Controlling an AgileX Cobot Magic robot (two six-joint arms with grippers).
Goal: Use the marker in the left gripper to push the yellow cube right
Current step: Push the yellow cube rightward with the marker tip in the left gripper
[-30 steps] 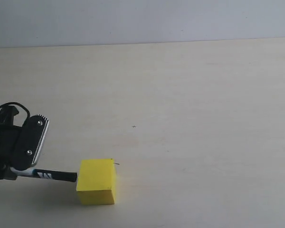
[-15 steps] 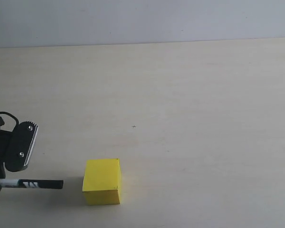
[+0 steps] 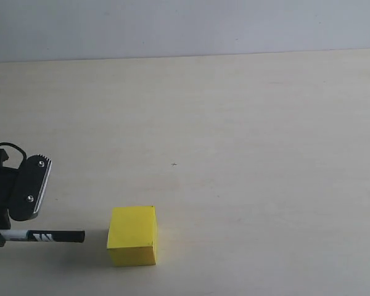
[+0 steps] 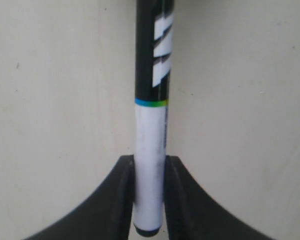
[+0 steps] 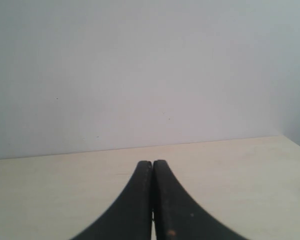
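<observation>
The yellow cube point(image 3: 132, 236) sits on the pale table near its front edge. To the cube's left, the marker point(image 3: 46, 236) lies level, its black cap pointing at the cube with a small gap between them. My left gripper point(image 3: 3, 231) is at the left edge of the exterior view, shut on the marker's white barrel. In the left wrist view the marker point(image 4: 151, 125) runs straight out from between the left gripper's point(image 4: 150, 167) jaws; the cube is out of that view. My right gripper point(image 5: 152, 167) is shut with nothing in it and shows only in its wrist view.
The pale wooden table point(image 3: 246, 142) stretches back to a light grey wall point(image 3: 185, 28). A tiny dark speck point(image 3: 174, 164) marks the table's middle. The right wrist view faces the same wall point(image 5: 150, 75) over the table point(image 5: 240, 170).
A second ago the marker's cap touched the cube's left face. The cube has shifted a little right, and my left gripper has drawn the marker back left, leaving a gap.
</observation>
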